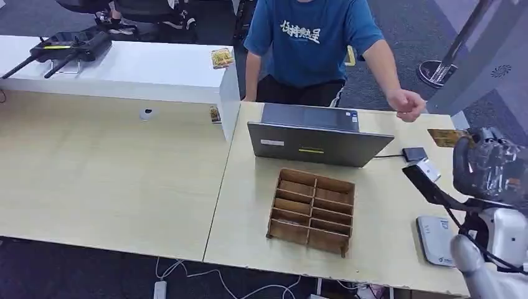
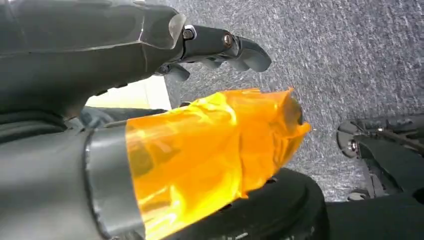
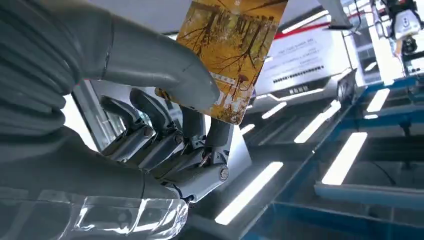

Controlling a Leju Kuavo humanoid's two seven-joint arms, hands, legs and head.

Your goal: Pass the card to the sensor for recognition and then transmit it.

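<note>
A thin, stiff yellow picture card (image 3: 232, 55) is pinched at its lower edge by the right hand (image 3: 165, 125); likely light, slippery. The left hand (image 2: 150, 100) hangs empty, fingers apart.

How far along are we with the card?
Done: the right hand has the card, pinched between thumb and fingers and raised at the table's right end. In hand: a person's hand is reaching toward it, so it may be mid-handover. I cannot tell whether the white reader near the table edge has scanned it. Left: handing it off, plus the scan if still undone. The left hand hangs empty.
</note>
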